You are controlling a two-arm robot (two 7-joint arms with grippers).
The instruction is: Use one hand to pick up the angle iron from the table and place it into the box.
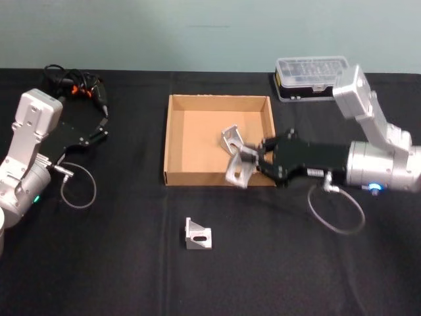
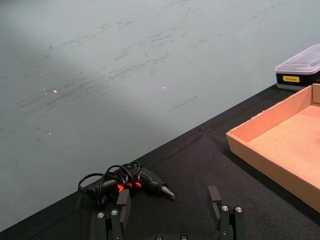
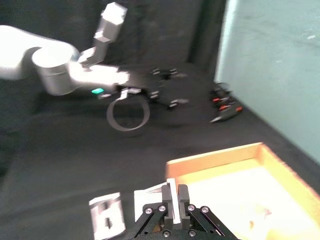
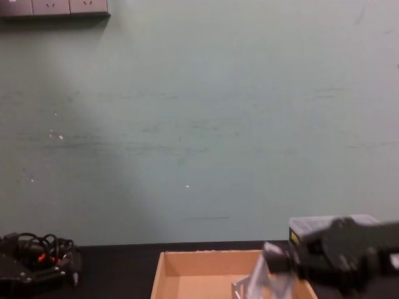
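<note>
Right gripper [image 1: 250, 160] reached in from the right at the near wall of the cardboard box [image 1: 172, 141]. Its fingers were closed down on an angle iron [image 1: 237, 172], which hung over the box's near-right corner. Whether the piece touched the wall was hard to say from the head view. A second angle iron [image 1: 230, 139] lay on the box floor, just behind the held one. A third angle iron [image 1: 197, 234] sat on the black table [image 1: 118, 263] in front of the box, well apart from it. Left gripper [image 1: 100, 130] was parked at the table's left side — fingers spread wide, nothing between them — near a glue gun [image 1: 82, 89]. A clear-lidded case [image 1: 312, 74] stood behind the box's far-right corner.
</note>
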